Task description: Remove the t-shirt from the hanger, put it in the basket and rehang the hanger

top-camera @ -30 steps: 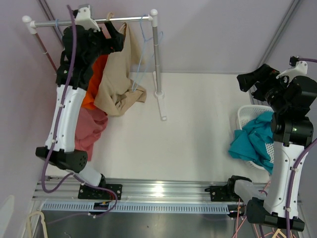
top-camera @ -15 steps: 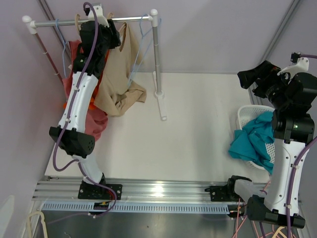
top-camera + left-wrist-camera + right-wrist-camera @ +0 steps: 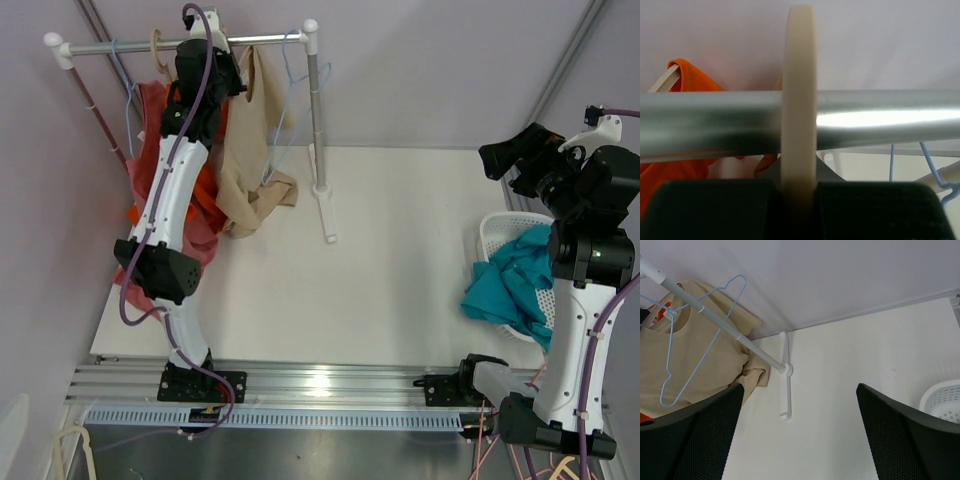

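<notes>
Left end effector clamps the cream hanger hook at the rail (right end effector open).

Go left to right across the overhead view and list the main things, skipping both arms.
Salmon-pink hanging t-shirt → beige hanging t-shirt → silver upright rack pole → crumpled teal garment
</notes>
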Action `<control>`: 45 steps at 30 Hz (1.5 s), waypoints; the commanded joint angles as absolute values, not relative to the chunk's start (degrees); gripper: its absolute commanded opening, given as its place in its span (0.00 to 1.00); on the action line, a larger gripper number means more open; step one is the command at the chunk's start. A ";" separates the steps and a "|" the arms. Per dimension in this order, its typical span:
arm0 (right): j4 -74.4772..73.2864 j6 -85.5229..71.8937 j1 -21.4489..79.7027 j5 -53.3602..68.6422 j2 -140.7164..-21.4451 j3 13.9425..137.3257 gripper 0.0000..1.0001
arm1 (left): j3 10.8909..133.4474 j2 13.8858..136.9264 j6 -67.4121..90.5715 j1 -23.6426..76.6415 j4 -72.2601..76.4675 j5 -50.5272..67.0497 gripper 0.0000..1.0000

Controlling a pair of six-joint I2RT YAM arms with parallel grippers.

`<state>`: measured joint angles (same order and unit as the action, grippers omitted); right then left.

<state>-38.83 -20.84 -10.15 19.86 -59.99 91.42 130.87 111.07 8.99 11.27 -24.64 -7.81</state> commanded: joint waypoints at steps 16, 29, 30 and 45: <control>-28.04 -14.86 2.84 38.75 -58.80 81.48 1.00 | 119.79 86.49 21.25 13.27 -27.39 -12.92 0.01; 6.04 -4.05 59.13 12.33 -61.51 59.69 1.00 | 105.12 74.27 42.27 28.30 -50.71 -37.09 0.01; 9.20 -3.78 63.15 10.13 -62.48 59.50 0.99 | 105.20 74.44 42.88 28.39 -51.67 -36.65 0.01; 10.91 -3.52 73.21 0.45 -82.26 71.19 0.82 | 95.98 72.95 44.82 29.53 -51.16 -36.83 0.01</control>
<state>9.39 -3.97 72.14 4.10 -81.12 66.85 95.94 74.50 43.51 28.93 -54.17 -36.12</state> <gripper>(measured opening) 0.861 0.050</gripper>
